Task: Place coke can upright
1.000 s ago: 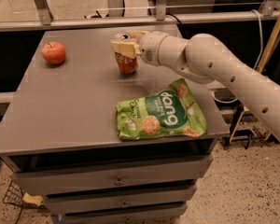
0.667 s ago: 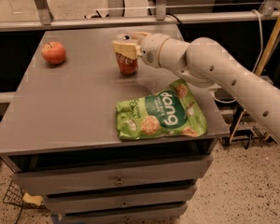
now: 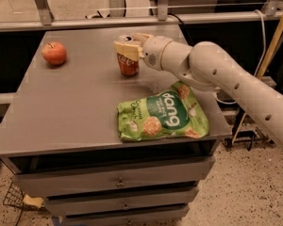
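The coke can [image 3: 128, 64] is a small red can with a silver top. It stands upright on the grey table [image 3: 75, 107], near the middle of the back half. My gripper [image 3: 129, 45] reaches in from the right and sits around the can's upper part. Its cream fingers [image 3: 124, 48] cover the top of the can. The white arm [image 3: 217, 74] stretches from the right edge of the view to the gripper.
A red apple [image 3: 54, 53] lies at the back left of the table. A green snack bag [image 3: 162, 117] lies flat at the front right, under the arm. Drawers [image 3: 118, 182] sit below the tabletop. A rail [image 3: 132, 20] runs behind the table.
The can stays upright in the same spot. The gripper and arm have hardly moved.
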`<state>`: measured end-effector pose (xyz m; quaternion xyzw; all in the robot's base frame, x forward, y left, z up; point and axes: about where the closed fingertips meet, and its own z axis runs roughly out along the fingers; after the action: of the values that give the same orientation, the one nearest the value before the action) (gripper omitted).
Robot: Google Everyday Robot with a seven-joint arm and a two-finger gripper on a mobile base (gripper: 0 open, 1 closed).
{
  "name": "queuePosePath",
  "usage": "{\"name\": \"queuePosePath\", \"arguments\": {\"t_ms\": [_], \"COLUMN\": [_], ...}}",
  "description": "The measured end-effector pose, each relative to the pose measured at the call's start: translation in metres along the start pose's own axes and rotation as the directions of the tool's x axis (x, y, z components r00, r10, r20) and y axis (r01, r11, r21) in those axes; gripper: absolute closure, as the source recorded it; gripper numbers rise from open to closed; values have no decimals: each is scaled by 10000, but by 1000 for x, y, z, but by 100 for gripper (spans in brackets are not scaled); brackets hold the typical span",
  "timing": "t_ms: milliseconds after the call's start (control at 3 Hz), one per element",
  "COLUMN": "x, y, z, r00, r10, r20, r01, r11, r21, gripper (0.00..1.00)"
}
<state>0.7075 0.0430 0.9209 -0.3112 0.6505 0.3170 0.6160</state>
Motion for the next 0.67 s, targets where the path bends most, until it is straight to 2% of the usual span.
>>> {"name": "queuePosePath", "arguments": {"t_ms": [667], "x": [0], "y": [4], "z": [3], "r00": [10000], "r10": [-1], "r20": [4], "r01": [1], "r11": [10000], "r21": [-74], "gripper": [9]}}
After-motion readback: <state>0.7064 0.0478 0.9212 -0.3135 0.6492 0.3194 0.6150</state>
